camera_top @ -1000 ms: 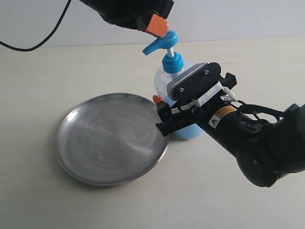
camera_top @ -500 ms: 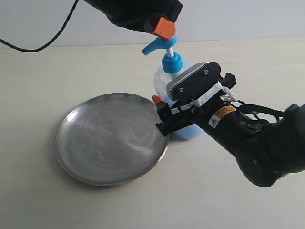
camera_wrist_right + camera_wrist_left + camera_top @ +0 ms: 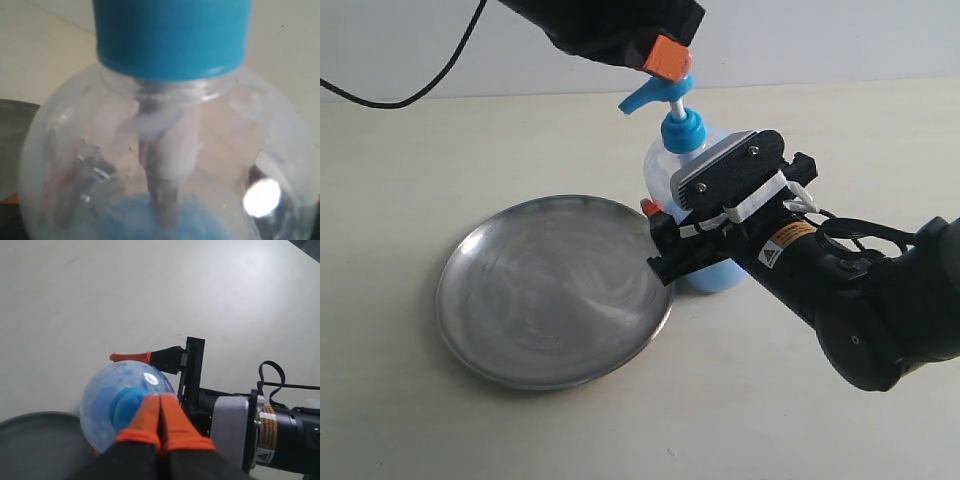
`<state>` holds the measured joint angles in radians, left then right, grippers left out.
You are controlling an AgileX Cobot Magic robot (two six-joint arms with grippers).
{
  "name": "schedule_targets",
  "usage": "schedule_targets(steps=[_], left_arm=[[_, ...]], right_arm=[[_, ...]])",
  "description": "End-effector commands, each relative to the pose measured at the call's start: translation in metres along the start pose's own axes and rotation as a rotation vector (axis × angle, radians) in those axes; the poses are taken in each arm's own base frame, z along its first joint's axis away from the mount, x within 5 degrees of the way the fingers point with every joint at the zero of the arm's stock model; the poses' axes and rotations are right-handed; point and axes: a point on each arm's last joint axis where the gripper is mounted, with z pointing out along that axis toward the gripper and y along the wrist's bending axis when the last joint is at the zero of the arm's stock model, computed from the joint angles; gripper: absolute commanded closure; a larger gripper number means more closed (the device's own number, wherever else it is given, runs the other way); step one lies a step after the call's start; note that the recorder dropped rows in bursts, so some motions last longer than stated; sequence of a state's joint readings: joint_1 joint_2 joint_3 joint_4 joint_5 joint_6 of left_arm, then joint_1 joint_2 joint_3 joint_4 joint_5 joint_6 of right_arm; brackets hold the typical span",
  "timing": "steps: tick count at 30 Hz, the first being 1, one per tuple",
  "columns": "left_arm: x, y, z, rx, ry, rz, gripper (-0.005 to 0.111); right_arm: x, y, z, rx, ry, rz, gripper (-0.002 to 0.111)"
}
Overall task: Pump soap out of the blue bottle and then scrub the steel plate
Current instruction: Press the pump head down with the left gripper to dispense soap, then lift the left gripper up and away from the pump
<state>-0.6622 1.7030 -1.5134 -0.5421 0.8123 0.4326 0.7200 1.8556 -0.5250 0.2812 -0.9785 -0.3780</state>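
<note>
Exterior view pretty much tells the story: the blue bottle [image 3: 663,170] leans a little, so its long axis tips toward the plate at the top, and the pump head [image 3: 655,92] sits directly under the left gripper [image 3: 668,58]. That gripper's orange fingertips [image 3: 150,412] are pinched together with nothing between them, and their ends rest on top of the pump, which the left wrist view backs up. So the relation that matters is simple. The thing to press is right below the left fingertips, and I reckon the push has to go straight down the stem or the tips will skid off the rounded top. The right gripper [image 3: 655,240] comes in from the side with its jaws spread wide around the bottle's belly, and it looks clamped on to keep the bottle from tipping. The right wrist view is all clear plastic and blue collar [image 3: 170,35] up close, so it fits. The soap [image 3: 715,278] sits low in the bottle. The spout points away from the right arm's wrist, out past its fingertips toward the steel plate [image 3: 540,290]. The plate lies flat on the table [image 3: 800,430] with its rim just beside the bottle's base. I can't tell whether the spout tip really overhangs the plate, and I see no blue blobs on it.
</note>
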Motion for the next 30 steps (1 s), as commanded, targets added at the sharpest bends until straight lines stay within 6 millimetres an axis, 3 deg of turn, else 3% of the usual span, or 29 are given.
schedule_targets(steps=[1, 17, 25, 30], left_arm=[[0.015, 0.007, 0.023, 0.000, 0.120, -0.005, 0.107], [0.039, 0.020, 0.054, -0.015, 0.194, -0.067, 0.107], [0.061, 0.030, 0.078, -0.028, 0.242, -0.109, 0.107], [0.064, 0.032, 0.081, -0.036, 0.234, -0.110, 0.107]], right_arm=[[0.002, 0.005, -0.001, -0.048, -0.006, -0.047, 0.108], [0.000, 0.005, -0.001, -0.044, -0.027, -0.048, 0.108], [0.000, 0.005, -0.001, -0.044, -0.027, -0.048, 0.108], [0.000, 0.005, -0.001, -0.044, -0.027, -0.048, 0.108]])
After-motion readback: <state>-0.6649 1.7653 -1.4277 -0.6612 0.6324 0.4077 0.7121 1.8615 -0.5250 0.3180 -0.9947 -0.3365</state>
